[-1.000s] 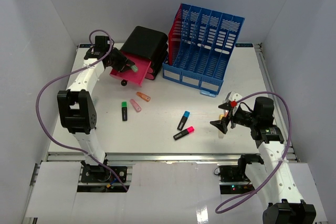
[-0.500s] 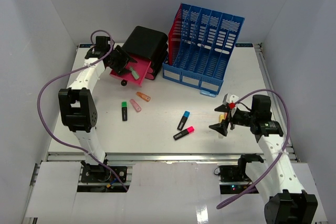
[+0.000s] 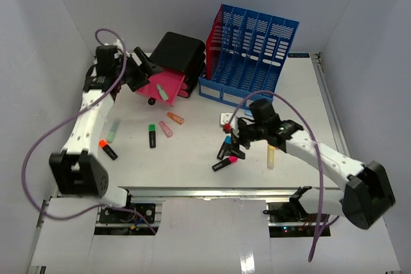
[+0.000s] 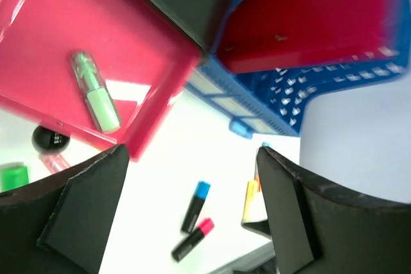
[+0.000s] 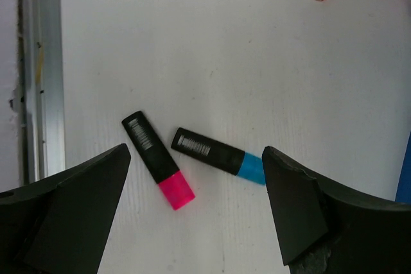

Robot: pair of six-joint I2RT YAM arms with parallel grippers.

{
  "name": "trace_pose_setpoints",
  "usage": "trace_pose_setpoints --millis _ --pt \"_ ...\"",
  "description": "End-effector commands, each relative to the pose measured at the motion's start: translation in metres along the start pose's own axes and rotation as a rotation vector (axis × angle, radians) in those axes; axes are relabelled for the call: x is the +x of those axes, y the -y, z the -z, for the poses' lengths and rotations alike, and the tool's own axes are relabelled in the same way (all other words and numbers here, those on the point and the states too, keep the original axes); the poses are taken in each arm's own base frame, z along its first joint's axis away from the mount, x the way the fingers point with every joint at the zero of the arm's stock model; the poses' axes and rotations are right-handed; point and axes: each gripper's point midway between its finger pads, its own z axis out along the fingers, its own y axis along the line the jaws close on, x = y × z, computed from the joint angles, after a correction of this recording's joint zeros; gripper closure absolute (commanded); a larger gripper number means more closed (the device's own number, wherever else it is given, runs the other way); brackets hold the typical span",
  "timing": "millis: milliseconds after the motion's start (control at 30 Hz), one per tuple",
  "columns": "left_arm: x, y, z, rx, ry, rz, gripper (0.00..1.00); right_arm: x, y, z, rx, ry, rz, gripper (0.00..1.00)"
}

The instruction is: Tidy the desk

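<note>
Your right gripper (image 3: 234,145) hangs wide open just above the desk (image 3: 302,107), over a pink highlighter (image 5: 158,160) and a blue highlighter (image 5: 218,156) lying close together. Farther back on the left, your left gripper (image 3: 141,70) is spread open above a pink tray (image 4: 38,62) holding a pale green marker (image 4: 96,91).

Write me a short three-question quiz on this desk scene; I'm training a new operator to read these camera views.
1. True or false: a pale green highlighter lies in the open pink drawer.
2. Which markers lie on the desk under the right arm's jaws? A) a pink-capped marker and a blue-capped marker; B) two green ones; C) one yellow one.
3. Fill in: the left arm's jaws stand ___ and hold nothing.
Key: 1 true; 2 A; 3 open.
</note>
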Motion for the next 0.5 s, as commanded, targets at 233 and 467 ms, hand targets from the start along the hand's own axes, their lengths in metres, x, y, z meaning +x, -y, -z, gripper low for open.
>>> trace_pose_setpoints --millis 233,467 --pt "0.060 -0.009 0.142 0.082 0.360 -0.213 0.02 -0.072 0.101 -0.121 0.232 0.144 -0.238 0.07" --pt "0.098 -0.029 0.164 0.098 0.408 -0.161 0.02 -0.058 0.136 -0.174 0.288 0.147 -0.307 0.00"
